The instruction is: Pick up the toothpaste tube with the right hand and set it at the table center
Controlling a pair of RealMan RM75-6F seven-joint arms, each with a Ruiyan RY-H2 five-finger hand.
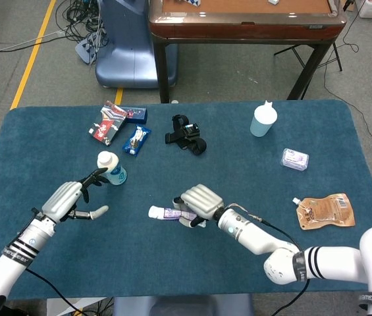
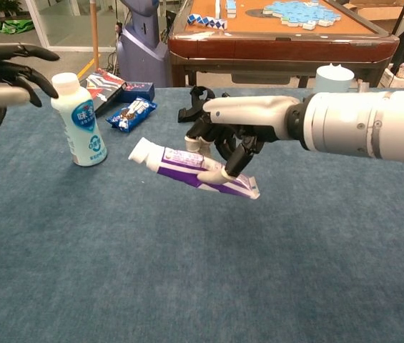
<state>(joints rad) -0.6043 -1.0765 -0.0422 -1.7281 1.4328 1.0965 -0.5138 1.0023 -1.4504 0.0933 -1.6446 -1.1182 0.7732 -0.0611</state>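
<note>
Your bench (image 1: 317, 131) is a wide blue surface, and your right hand (image 2: 234, 136) hangs over its middle with fingers (image 2: 236, 158) curled around the toothpaste tube (image 2: 187, 163), pinching its mid-body. The tube sits tilted, cap end toward the small white bottle (image 2: 79, 123). Your left hand (image 1: 67, 201) is off to the side, fingers spread, holding nothing. Expect the tube to be light and soft, so hold mid-body and squeeze gently.

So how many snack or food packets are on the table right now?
3: a red packet and a blue snack bar at the far left, and a brown spouted pouch near the right edge.
</note>
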